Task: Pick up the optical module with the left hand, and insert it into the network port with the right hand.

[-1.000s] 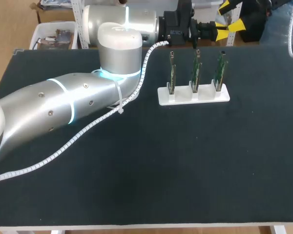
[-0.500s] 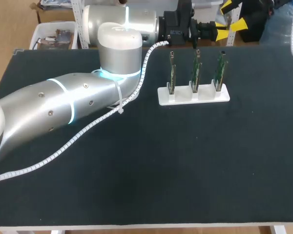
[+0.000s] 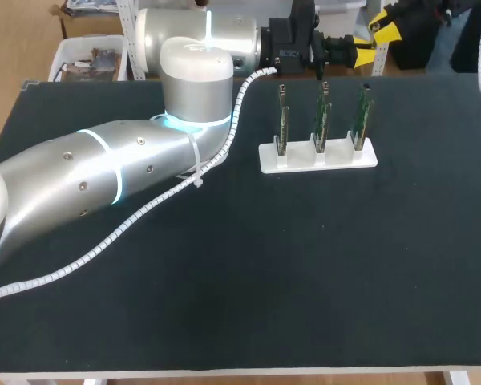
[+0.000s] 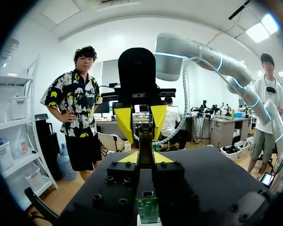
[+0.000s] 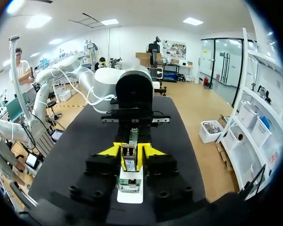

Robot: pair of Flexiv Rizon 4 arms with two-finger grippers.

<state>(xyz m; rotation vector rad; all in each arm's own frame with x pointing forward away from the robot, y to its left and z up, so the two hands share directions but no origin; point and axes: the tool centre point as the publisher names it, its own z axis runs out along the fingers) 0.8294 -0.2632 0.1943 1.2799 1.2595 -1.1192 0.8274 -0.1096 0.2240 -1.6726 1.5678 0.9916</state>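
Black table w/ white rack, 3 green boards upright in it.

The table has a dark matte top and pale front edge.

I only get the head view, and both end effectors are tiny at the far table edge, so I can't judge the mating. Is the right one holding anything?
Observer: Not yet; the right wrist view shows the right end effector closing on a metal-cased module.
Operator: And the left one?
Observer: The left wrist view shows the left end effector shut on the same module, pointing straight at the right one.
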